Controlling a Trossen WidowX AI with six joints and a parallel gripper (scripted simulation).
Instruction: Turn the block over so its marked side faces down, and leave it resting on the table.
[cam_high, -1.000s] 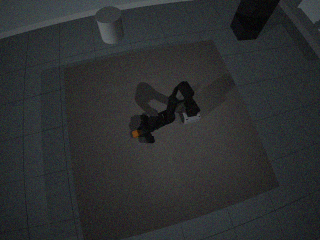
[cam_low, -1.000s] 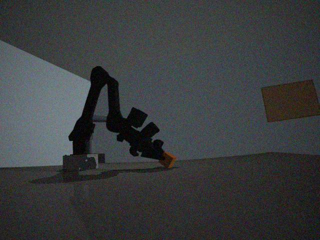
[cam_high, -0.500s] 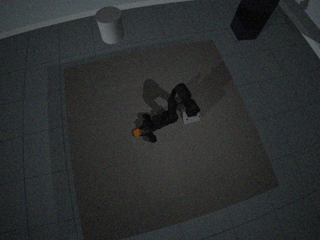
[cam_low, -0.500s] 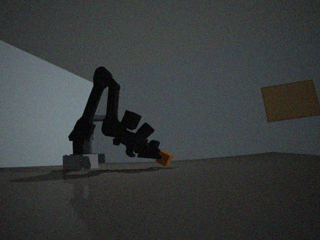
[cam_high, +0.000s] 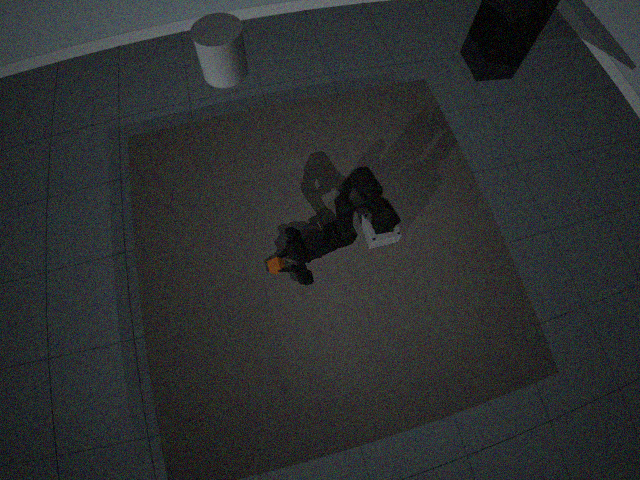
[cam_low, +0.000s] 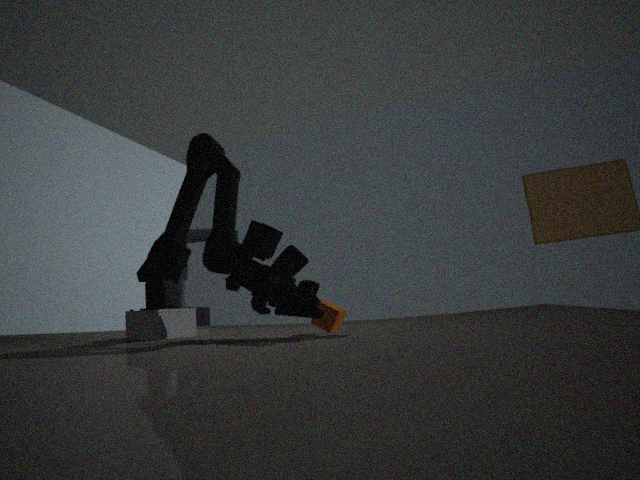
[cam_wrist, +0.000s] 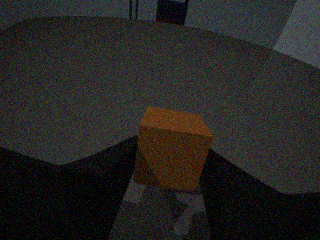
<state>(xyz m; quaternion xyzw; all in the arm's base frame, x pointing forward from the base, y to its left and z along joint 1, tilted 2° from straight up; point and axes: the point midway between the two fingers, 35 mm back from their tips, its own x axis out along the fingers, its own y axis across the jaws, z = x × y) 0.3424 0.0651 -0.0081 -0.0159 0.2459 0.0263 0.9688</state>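
The orange block (cam_high: 274, 265) (cam_low: 329, 317) (cam_wrist: 172, 157) is at the tip of my gripper (cam_high: 282, 265) (cam_low: 320, 311) (cam_wrist: 174, 150). The gripper is shut on the block, with a dark finger on either side of it in the wrist view. In the exterior view the block is tilted, with its lowest corner at or just above the brown table (cam_high: 330, 356) (cam_low: 413, 392) (cam_wrist: 90, 80). I cannot tell whether that corner touches. The arm slants down and outward to the block. No mark can be made out on the visible orange faces; the underside is hidden.
The pale arm base (cam_high: 383, 239) (cam_low: 178, 323) stands behind the gripper. A grey cylinder (cam_high: 222, 62) and a black column (cam_high: 504, 41) stand beyond the brown surface. An orange-brown panel (cam_low: 581, 202) shows on the right in the exterior view.
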